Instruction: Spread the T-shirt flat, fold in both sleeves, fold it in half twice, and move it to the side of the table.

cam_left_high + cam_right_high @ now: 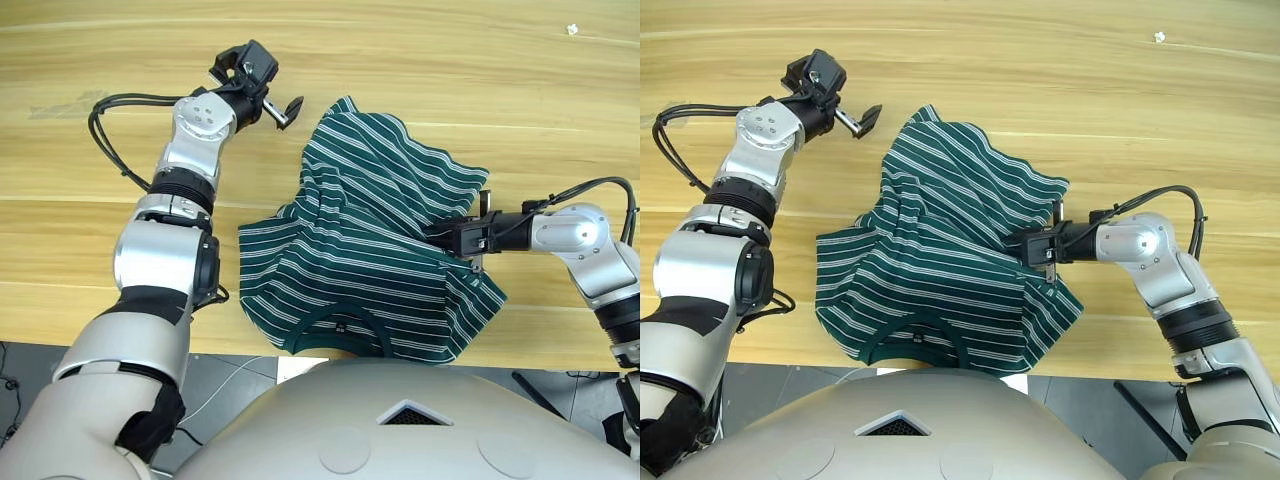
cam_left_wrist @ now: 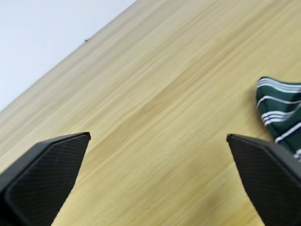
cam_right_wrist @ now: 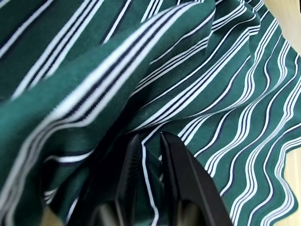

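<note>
On the pale wooden table, close to its near edge and between the two arms, one T-shirt: dark green with thin white stripes, rumpled, bunched into several raised folds. Neckline turned toward the robot, right at the table's near edge. Far end of the cloth drawn up into a point, away from the robot.

Two arms, each ending in one gripper with two fingers.

Left arm stretched forward over the table, bent a little at the elbow, wrist turned inward toward the cloth. Left gripper held just beside the far left part of the T-shirt, apart from it. Its two fingers spread wide, bare wood showing between them, and a striped corner of cloth lying just beside one of them.

Right arm bent at the elbow, forearm running sideways across the table from the right. Right gripper pushed into the right side of the T-shirt, under a lifted fold. Its two fingers drawn almost together, pinching a ridge of striped cloth between them.

Far off on the right of the table, well apart from everything else, one small white speck
</note>
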`<action>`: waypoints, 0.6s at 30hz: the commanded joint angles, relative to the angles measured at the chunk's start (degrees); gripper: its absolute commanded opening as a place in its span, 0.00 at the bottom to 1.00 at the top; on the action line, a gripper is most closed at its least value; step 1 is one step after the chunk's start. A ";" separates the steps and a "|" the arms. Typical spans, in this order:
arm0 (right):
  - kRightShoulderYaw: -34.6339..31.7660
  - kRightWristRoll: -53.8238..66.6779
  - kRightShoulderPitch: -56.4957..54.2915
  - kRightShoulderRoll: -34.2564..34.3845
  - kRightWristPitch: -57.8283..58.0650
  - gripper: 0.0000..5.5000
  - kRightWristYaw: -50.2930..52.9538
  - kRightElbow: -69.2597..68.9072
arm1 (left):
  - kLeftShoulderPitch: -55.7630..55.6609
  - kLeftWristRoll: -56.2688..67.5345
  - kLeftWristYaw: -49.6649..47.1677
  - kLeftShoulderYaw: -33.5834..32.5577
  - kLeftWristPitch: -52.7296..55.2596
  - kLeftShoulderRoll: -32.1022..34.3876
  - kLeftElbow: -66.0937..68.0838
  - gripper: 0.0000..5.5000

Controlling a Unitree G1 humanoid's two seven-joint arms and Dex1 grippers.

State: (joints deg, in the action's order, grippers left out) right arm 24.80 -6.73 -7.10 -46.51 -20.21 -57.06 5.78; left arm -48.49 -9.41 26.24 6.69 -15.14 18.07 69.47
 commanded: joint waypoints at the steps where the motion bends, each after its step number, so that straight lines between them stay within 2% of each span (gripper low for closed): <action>1: 4.15 -3.10 4.79 -2.07 4.31 0.16 -5.36 1.45 | -3.70 -1.30 -0.43 0.99 0.19 -2.16 -0.11 0.98; 7: 5.39 -1.73 4.14 -2.55 4.61 0.16 -8.80 0.75 | -4.86 -3.20 2.22 3.74 -1.14 -5.02 0.02 0.98; 11: 5.51 -2.33 3.15 -1.38 3.93 0.16 -8.20 1.32 | -7.07 -8.64 -1.01 8.04 0.17 -5.36 2.54 0.98; 18: 6.35 -2.81 2.09 -0.66 3.33 0.16 -7.69 2.11 | -6.59 -12.84 -3.92 11.63 0.41 -9.22 4.58 0.98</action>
State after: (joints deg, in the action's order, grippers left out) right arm 26.54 -4.65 -8.32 -47.54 -18.81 -62.08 4.43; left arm -54.81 -20.65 23.29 17.11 -15.11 9.62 72.96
